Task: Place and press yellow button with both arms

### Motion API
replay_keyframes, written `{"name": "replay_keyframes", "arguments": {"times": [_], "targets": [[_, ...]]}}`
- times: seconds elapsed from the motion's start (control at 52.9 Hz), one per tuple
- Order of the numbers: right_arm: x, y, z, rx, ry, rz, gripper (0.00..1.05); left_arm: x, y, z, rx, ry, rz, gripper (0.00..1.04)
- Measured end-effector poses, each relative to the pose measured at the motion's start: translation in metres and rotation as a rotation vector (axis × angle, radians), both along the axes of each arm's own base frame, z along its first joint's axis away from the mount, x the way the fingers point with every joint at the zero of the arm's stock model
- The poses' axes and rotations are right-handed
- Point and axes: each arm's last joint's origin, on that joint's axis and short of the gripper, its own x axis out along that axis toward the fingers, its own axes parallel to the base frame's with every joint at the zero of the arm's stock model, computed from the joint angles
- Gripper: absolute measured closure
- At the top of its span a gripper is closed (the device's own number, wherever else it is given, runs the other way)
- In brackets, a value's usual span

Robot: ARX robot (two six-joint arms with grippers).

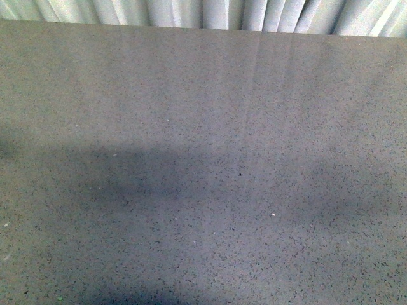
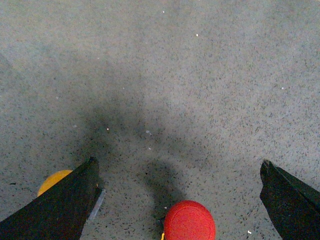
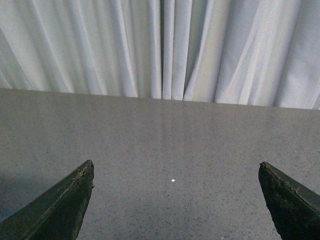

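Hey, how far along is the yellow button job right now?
Nothing looks done. The left gripper hovers with jaws open, holding nothing; the yellow button peeks out beside one jaw, ungrasped. The right gripper is open too. Grasping, placing and pressing all remain.

A red button stands on the speckled table, white curtain behind.

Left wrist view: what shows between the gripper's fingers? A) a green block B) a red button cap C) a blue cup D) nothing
B: a red round cap sits between the left gripper's spread fingers; the yellow button is half hidden behind one finger.
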Motion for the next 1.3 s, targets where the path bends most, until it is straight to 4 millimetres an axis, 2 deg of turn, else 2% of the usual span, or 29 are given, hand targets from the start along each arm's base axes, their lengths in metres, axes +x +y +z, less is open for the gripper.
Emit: {"name": "replay_keyframes", "arguments": {"times": [0.284,0.435,0.945,1.304], "targets": [[0.0,0.0,0.0,0.0,0.0,0.0,0.09,0.001,0.029,-0.021,-0.007,0.03,0.102,0.09],[0.0,0.0,0.0,0.0,0.0,0.0,0.09,-0.002,0.038,-0.033,-0.013,0.058,0.126,0.09],[0.0,0.0,0.0,0.0,0.0,0.0,0.09,-0.003,0.047,-0.057,-0.029,0.123,0.132,0.09],[0.0,0.0,0.0,0.0,0.0,0.0,0.09,0.006,0.052,-0.059,-0.01,0.128,0.136,0.09]]}}
